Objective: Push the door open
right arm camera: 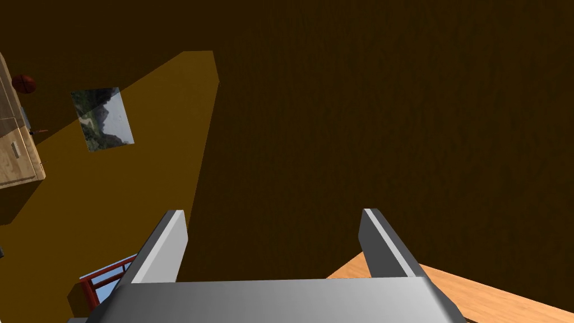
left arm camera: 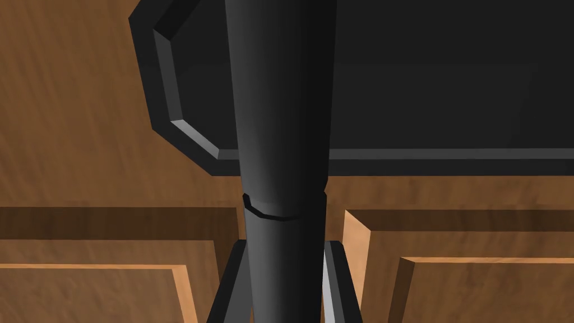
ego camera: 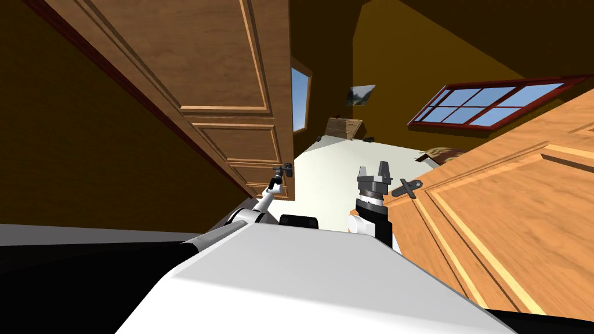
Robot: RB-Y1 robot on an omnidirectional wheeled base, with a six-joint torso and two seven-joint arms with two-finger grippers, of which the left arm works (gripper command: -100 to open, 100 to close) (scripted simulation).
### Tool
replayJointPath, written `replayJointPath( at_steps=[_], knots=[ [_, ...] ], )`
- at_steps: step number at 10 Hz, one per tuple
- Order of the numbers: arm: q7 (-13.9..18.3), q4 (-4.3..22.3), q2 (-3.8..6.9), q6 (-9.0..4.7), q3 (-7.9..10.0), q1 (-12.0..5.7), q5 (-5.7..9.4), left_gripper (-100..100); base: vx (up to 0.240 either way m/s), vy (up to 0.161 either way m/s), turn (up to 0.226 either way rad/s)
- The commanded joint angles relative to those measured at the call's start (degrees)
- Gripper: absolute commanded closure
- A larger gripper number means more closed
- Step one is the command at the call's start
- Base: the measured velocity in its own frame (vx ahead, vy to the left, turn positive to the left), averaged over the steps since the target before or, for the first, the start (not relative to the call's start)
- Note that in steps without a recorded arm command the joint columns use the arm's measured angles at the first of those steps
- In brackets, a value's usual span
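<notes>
Door, brown and panelled, is standing on the robot's left, with the left end effector clamping narrowly on its dark handle. The right end effector is hanging wide and empty beside a lighter door. Farther off, a pale floor is showing between both doors: judged partly open, with pushing remaining.
</notes>
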Motion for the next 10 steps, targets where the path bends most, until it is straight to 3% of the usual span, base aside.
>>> replayJointPath(
  at_steps=[1, 10],
  knots=[
    [-0.4, -0.4, 0.33, -0.02, 0.84, -0.12, 0.19, 100, 0.155, -0.075, 0.048],
    [-1.8, 0.5, 2.47, -0.61, 5.99, -0.03, 1.81, 100, 0.184, -0.080, 0.056]
  ],
)
